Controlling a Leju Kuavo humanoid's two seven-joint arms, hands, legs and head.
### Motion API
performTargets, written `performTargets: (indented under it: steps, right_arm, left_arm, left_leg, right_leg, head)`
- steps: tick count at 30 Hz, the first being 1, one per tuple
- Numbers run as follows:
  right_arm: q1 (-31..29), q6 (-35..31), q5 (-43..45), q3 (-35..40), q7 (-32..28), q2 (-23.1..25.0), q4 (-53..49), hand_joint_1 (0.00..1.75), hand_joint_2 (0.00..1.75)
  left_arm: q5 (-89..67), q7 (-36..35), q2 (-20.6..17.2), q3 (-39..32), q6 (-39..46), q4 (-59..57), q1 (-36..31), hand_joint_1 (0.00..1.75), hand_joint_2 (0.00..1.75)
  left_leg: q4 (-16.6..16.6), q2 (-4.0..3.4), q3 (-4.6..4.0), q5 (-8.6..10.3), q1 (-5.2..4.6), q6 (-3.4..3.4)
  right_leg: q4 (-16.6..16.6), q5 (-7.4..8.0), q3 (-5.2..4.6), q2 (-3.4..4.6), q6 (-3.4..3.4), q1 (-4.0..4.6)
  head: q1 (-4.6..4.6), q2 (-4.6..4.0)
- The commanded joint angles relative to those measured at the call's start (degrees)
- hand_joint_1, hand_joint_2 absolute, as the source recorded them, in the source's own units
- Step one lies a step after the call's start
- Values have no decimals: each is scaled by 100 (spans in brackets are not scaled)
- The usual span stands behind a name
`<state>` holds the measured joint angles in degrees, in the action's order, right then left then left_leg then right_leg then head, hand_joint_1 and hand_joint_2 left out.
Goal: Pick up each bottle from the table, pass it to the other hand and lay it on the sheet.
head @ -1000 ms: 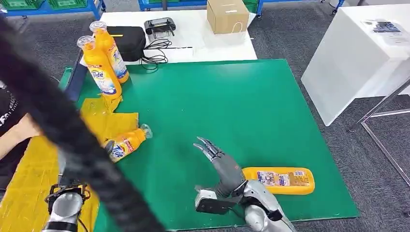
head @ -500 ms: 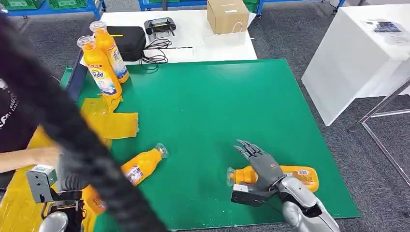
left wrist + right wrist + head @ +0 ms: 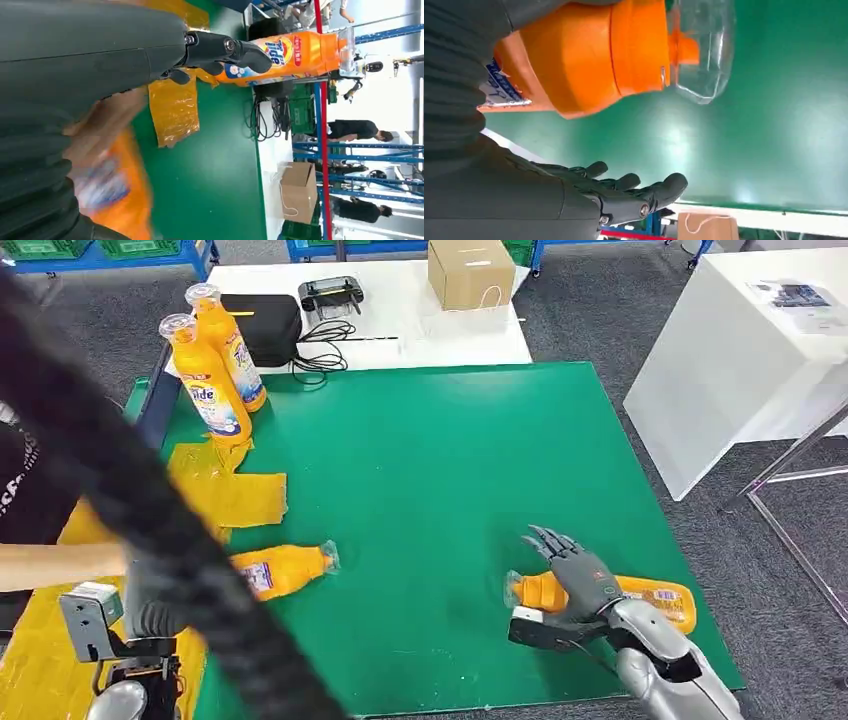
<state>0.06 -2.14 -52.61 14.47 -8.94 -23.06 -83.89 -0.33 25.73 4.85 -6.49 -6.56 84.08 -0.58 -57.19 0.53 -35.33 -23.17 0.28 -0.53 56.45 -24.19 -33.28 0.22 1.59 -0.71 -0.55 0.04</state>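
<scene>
The right hand (image 3: 575,575) lies over the neck end of a bottle (image 3: 655,602) lying flat on the green mat (image 3: 450,460) — fingers spread, not yet gripping it. A person's hand is moving another bottle (image 3: 280,570) at the edge of the yellow sheet (image 3: 235,498). The left hand (image 3: 220,50) seems to hold nothing. The bottle's rounded body could roll from an uneven grasp — a hurried closing would cause that.

Bright even light; left wrist foreground motion-blurred; glare on green mat (image 3: 684,145).

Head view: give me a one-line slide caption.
Right hand reaches over a lying orange bottle on the green table; two more bottles stand at the far corner.
</scene>
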Motion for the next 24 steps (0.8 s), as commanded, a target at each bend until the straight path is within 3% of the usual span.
performTargets:
  steps: [1,24]
  right_arm:
    - [0,242,469,-149,-268,-235,-77,0,175]
    - [271,447,696,-218,-233,-445,-416,0,175]
  left_arm:
    - [14,-6,109,-45,33,-210,-23,0,175]
    - [23,7,118,-82,54,-180,52,0,175]
  left_leg:
    - [-2,-3,18,-12,2,0]
    - [1,-3,16,-10,3,0]
  right_leg:
    - [-4,-10,22,-4,-3,4]
    - [-6,-8,19,-3,-4,4]
  head:
    - [0,0]
    - [2,0]
